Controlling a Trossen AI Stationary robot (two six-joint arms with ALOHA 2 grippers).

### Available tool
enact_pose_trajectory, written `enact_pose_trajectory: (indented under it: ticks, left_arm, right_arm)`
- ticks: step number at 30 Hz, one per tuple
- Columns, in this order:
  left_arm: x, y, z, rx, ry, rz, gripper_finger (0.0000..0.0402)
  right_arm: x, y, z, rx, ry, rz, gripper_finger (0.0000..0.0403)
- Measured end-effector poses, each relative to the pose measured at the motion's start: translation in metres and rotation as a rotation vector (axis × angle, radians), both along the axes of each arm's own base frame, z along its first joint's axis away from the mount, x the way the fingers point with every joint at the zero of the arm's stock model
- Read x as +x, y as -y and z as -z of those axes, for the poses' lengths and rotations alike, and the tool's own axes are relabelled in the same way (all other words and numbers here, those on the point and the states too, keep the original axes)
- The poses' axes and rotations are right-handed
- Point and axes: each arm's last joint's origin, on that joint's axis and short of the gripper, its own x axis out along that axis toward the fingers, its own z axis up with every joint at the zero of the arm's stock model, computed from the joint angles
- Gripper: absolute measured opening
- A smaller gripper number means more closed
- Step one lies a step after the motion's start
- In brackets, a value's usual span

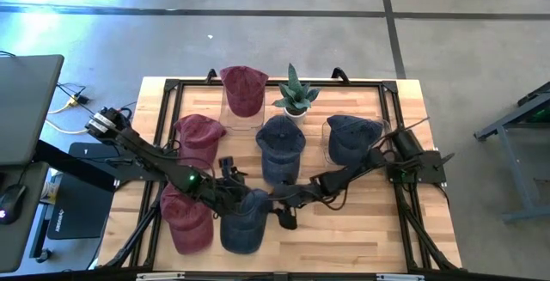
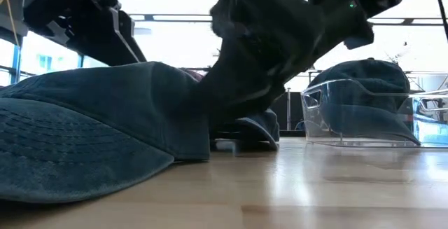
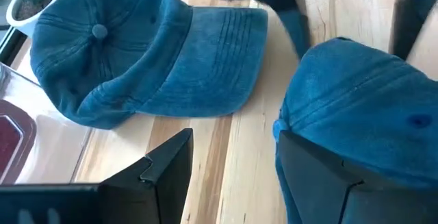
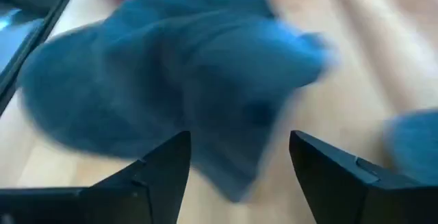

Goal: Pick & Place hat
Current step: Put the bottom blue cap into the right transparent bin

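Observation:
A blue hat (image 1: 245, 222) lies on the wooden table near its front edge, and it fills the left of the low view (image 2: 91, 131). My left gripper (image 1: 230, 176) hovers open just behind it. In the left wrist view this gripper (image 3: 233, 138) shows bare wood in its gap and the hat's crown (image 3: 363, 107) beside one finger. My right gripper (image 1: 282, 212) reaches in from the table's right, open. In its blurred wrist view the right gripper (image 4: 238, 142) has the hat (image 4: 178, 80) just ahead, between its fingers. My left gripper has one finger (image 3: 321, 176) right against the near blue hat's crown (image 3: 308, 121), which rests on the table. Whether the finger touches the cloth I cannot tell.
A second blue hat (image 1: 280, 148) lies mid-table, and a third (image 1: 352, 135) sits in a clear container at the right. Red hats lie at far centre (image 1: 243, 90), left (image 1: 199, 131) and near left (image 1: 185, 221). A potted plant (image 1: 296, 96) stands at the back.

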Motion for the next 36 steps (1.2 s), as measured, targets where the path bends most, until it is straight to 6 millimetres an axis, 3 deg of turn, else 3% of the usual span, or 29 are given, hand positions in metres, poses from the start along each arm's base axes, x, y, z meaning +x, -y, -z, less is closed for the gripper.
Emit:
enact_pose_trajectory:
  ticks: [4, 11, 15, 17, 23, 26, 28, 31, 36]
  left_arm:
    - [0.001, 0.001, -0.001, 0.003, 0.019, -0.006, 0.0209]
    - [0.002, 0.014, -0.011, 0.022, 0.097, 0.114, 0.0209]
    - [0.005, 0.026, -0.021, 0.038, 0.162, 0.279, 0.0209]
    - [0.003, 0.031, -0.028, 0.055, 0.199, 0.36, 0.0209]
    - [0.001, 0.032, -0.061, 0.112, 0.367, 0.515, 0.0209]
    - [0.005, 0.027, -0.074, 0.089, 0.456, 0.613, 0.0209]
    - [0.008, 0.023, -0.075, 0.072, 0.475, 0.666, 0.0209]
    - [0.015, 0.014, -0.078, 0.027, 0.508, 0.728, 0.0209]
    - [0.031, -0.001, -0.065, -0.021, 0.453, 0.744, 0.0209]
  right_arm:
    - [0.008, -0.006, 0.0, 0.001, 0.045, -0.104, 0.019]
    - [0.003, -0.012, -0.016, -0.011, 0.07, -0.212, 0.0017]
    - [-0.014, -0.023, -0.038, -0.114, 0.024, -0.258, 0.0026]
    - [-0.031, -0.031, -0.057, -0.244, 0.009, -0.296, 0.002]
    - [-0.083, -0.058, -0.118, -0.768, 0.164, -0.555, 0.001]
    - [-0.098, -0.063, -0.141, -0.824, 0.244, -0.541, 0.0006]
    - [-0.102, -0.062, -0.148, -0.823, 0.255, -0.536, 0.0003]
    - [-0.105, -0.062, -0.143, -0.856, 0.206, -0.538, 0.0006]
    - [-0.117, -0.061, -0.14, -0.985, 0.118, -0.534, 0.0004]
